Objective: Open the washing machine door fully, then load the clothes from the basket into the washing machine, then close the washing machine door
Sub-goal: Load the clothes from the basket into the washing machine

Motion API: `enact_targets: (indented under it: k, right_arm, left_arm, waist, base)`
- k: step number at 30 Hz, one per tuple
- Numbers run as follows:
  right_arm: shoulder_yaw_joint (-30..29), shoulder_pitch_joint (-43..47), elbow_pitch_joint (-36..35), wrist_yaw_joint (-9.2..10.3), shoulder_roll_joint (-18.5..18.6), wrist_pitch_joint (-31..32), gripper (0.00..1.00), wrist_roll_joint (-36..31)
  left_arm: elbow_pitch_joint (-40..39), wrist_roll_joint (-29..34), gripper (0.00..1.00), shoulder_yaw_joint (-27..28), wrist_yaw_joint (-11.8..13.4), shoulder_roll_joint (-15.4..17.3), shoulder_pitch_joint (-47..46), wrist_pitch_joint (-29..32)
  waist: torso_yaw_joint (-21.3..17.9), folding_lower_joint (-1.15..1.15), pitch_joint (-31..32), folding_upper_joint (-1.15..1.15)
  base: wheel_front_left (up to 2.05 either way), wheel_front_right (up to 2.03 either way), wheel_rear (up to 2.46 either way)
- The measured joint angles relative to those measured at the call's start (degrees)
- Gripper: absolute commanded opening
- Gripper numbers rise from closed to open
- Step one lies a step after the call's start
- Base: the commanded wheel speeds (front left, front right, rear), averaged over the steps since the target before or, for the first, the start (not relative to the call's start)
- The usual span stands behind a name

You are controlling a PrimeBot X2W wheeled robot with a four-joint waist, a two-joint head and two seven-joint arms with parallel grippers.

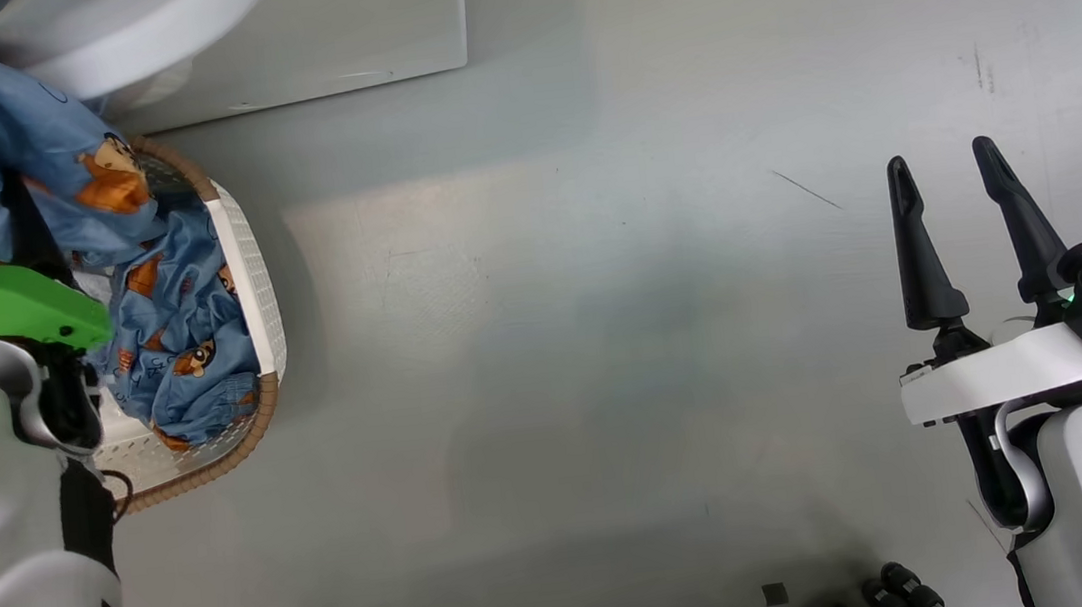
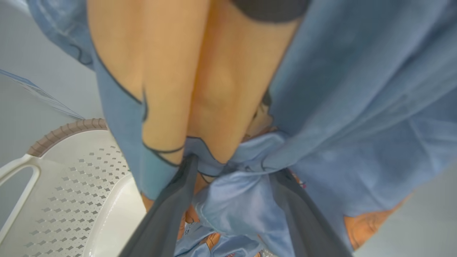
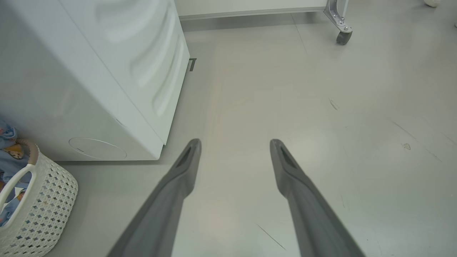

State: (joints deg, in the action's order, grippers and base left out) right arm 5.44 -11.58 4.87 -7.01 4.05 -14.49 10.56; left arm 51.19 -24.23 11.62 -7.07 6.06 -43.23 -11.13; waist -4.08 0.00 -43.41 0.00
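Observation:
The light blue clothes (image 1: 36, 186) with orange-brown bears rise out of the basket (image 1: 248, 274) at the left and drape up towards my left arm. In the left wrist view my left gripper (image 2: 234, 167) stands with its fingers spread wide. The blue cloth (image 2: 357, 107) is bunched between them and hangs over them, above the basket's perforated wall (image 2: 71, 192). My right gripper (image 1: 938, 156) is open and empty over bare floor, far right of the basket (image 3: 43, 200). The white washing machine (image 3: 107, 71) stands behind the basket. Its door is out of view.
The washing machine's white body (image 1: 322, 35) fills the top left, with a blurred white rounded shape (image 1: 130, 30) in front of it. A wheeled frame's caster (image 3: 343, 35) stands far behind. Dark rollers (image 1: 909, 597) sit at the bottom edge. Grey floor spreads between the arms.

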Motion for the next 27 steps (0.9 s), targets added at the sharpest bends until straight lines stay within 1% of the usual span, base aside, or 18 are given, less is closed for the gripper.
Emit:
enact_targets:
  k: [5, 12, 14, 15, 19, 27]
  right_arm:
    - [-0.3, 0.0, -0.4, 0.0, 0.0, 0.0, 1.0, 0.0]
    - [-0.5, 0.0, -0.5, 0.0, 0.0, 0.0, 1.0, 0.0]
    - [-0.5, 0.0, -0.6, 0.0, 0.0, 0.0, 1.0, 0.0]
    - [-0.6, 0.0, -0.6, 0.0, 0.0, 0.0, 1.0, 0.0]
    - [-1.1, -0.1, -0.6, 0.0, 0.0, 0.0, 1.0, 0.0]
    - [-1.4, -1.0, -0.4, 0.0, -0.1, 0.0, 1.0, 0.0]
  left_arm:
    - [1.1, -0.5, 1.0, 0.7, 0.0, 0.7, -1.9, 0.2]
    - [2.1, -1.5, 1.0, 0.9, 0.0, 0.8, -4.6, -0.2]
    - [2.4, -2.0, 0.46, 0.8, 0.0, 0.8, -4.9, -0.3]
    - [2.5, -2.0, 0.0, 0.6, 0.0, 0.8, -5.0, -0.4]
    - [2.7, -2.1, 0.0, -0.7, 0.0, 0.5, -5.2, -1.1]
    - [1.8, -2.1, 0.0, -6.5, 0.0, -0.4, -4.0, -2.6]
  waist:
    - [-0.3, 0.0, -1.0, 0.0]
    - [-0.4, 0.0, -2.2, 0.0]
    - [-0.4, 0.0, -2.3, 0.0]
    - [-0.4, 0.0, -2.3, 0.0]
    - [-0.3, 0.0, -2.2, 0.0]
    - [0.6, 0.0, -0.4, 0.0]
  base:
    - [0.0, 0.0, 0.0]
    - [0.0, 0.0, 0.0]
    - [0.0, 0.0, 0.0]
    - [0.0, 0.0, 0.0]
    - [0.0, 0.0, 0.0]
    - [0.0, 0.0, 0.0]
